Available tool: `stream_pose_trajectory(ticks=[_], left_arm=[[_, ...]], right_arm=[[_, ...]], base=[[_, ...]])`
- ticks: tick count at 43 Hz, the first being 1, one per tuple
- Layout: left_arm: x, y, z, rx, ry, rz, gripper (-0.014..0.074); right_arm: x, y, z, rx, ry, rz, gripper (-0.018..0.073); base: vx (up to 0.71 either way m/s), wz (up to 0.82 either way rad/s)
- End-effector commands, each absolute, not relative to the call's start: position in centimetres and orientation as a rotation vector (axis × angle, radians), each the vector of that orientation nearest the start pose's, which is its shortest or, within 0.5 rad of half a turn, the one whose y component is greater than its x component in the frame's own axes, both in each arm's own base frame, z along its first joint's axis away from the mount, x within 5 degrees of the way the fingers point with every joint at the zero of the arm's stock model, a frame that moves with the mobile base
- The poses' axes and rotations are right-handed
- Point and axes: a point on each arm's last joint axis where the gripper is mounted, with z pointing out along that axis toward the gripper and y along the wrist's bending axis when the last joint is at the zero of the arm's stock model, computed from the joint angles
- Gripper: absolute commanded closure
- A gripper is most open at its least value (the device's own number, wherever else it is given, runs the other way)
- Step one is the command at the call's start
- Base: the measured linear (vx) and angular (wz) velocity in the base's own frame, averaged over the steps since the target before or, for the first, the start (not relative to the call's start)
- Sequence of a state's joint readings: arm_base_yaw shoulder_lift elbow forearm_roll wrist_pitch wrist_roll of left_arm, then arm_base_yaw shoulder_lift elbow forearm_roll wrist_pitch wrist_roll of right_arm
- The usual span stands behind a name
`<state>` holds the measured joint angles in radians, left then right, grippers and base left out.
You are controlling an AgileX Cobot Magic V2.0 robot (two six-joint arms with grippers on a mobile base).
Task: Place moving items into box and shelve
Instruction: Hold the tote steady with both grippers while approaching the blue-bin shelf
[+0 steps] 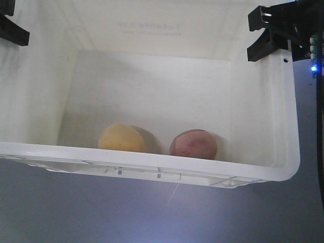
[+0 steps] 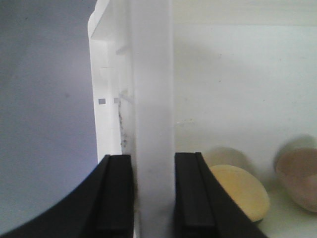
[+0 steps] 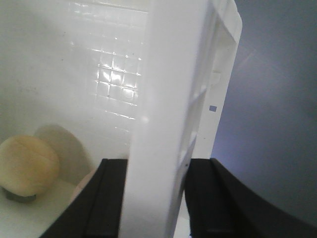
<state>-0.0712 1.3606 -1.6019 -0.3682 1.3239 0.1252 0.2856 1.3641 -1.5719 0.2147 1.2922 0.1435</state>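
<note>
The white box (image 1: 152, 169) hangs tilted toward the front camera, carried by its two end walls. My left gripper (image 1: 10, 28) is shut on the left wall (image 2: 153, 99), with one finger inside and one outside. On the opposite wall (image 3: 168, 99) my right gripper (image 1: 268, 33) is shut the same way. Both moving items lie against the box's lower wall: the pale yellow one (image 1: 121, 137) on the left, the pinkish-red one (image 1: 193, 144) on the right. The left wrist view shows the yellow one (image 2: 242, 191) and the pink one (image 2: 299, 181). The right wrist view shows the yellow one (image 3: 27, 166).
A plain grey-blue surface (image 1: 152, 217) lies below and around the box. A blue light (image 1: 314, 67) glows on the right arm beside the box's right wall.
</note>
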Motion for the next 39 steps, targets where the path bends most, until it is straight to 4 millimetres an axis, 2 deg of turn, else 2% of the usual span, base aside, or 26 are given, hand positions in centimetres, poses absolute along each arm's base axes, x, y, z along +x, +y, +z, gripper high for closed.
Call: stream_pose_trajectory(ticks=[1, 39], left_arm=[[23.94, -6.25, 46.92, 0.271, 2.325, -0.644, 0.0597], [23.94, -6.24, 46.92, 0.271, 2.325, -0.642, 0.0597]], right_arm=[[23.14, 9.97, 45.77, -0.222, 2.422, 0.633, 0.0559], [23.13, 9.97, 45.76, -0.222, 2.423, 0.633, 0.0559]], base=[[0.34, -0.34], [0.33, -0.4]])
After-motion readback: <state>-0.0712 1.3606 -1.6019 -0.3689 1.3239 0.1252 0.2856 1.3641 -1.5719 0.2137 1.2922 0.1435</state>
